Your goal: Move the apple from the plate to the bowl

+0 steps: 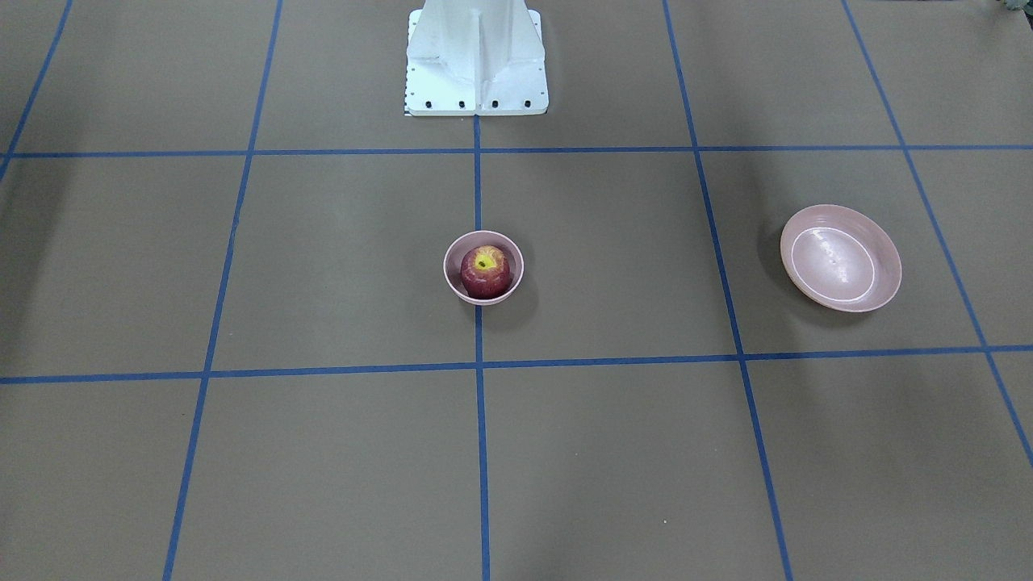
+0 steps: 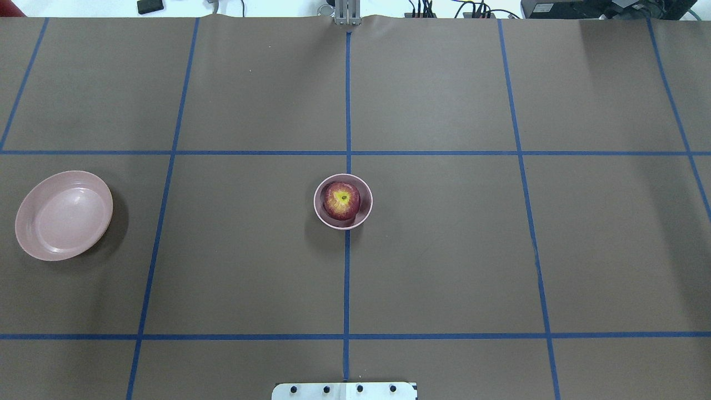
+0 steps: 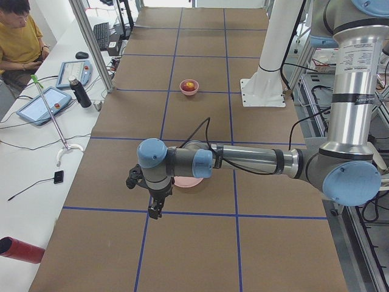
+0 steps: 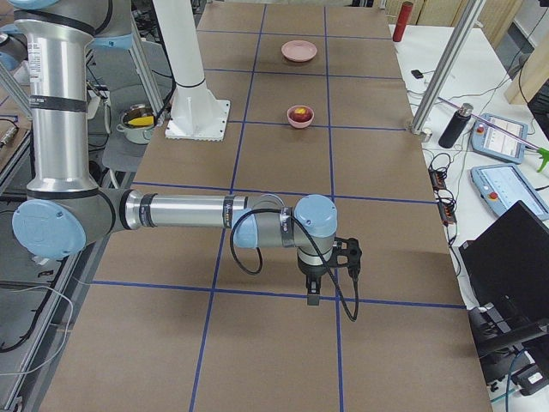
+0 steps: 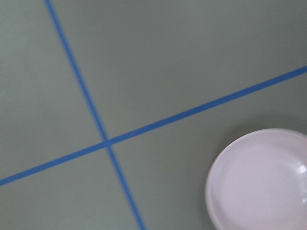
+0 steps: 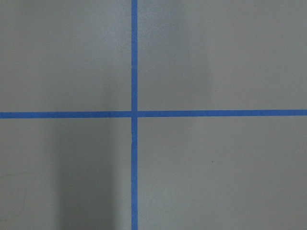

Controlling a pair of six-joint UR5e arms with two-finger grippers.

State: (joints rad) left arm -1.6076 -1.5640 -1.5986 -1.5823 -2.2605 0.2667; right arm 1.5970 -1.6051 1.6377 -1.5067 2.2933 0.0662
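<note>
The dark red apple (image 1: 485, 270) sits inside the small deep pink bowl (image 1: 484, 299) at the table's centre, its yellow-green stem patch up; both show from overhead, the apple (image 2: 342, 200) in the bowl (image 2: 333, 223). The wide shallow pink plate (image 2: 64, 215) lies empty on the robot's left side (image 1: 839, 258) and shows in the left wrist view (image 5: 261, 182). My left gripper (image 3: 155, 210) hangs above the table beside the plate (image 3: 188, 182). My right gripper (image 4: 314, 296) hangs over bare table far from the bowl (image 4: 300, 116). I cannot tell whether either is open or shut.
The white robot pedestal (image 1: 476, 56) stands at the table's robot side. Blue tape lines grid the brown table. A side desk holds tablets (image 3: 42, 103), a bottle (image 3: 79, 92) and a seated person (image 3: 21, 42). A laptop (image 4: 515, 257) stands at the other end.
</note>
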